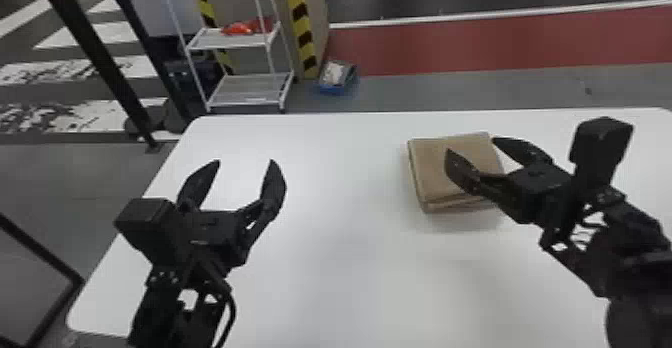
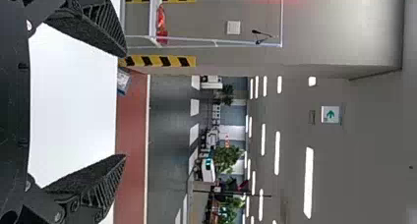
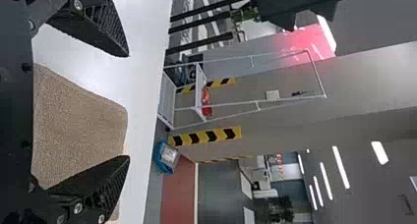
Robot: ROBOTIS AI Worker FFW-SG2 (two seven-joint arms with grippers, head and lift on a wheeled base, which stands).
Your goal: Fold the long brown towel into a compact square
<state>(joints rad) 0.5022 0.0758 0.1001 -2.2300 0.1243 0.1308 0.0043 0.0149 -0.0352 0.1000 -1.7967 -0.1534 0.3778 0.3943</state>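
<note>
The left gripper (image 1: 245,162) hangs over the near left of the white tabletop (image 1: 325,272), its fingers apart around nothing; the right gripper (image 1: 471,147) is over the folded brown towel (image 1: 430,167), fingers also spread, clamping nothing; the towel lies right of centre toward the far edge, stacked in layers, so the folding looks essentially done, with perhaps only squaring up left; its side edges point away from the robot, far end slightly left; being nearly square, it has no clear long axis
</note>
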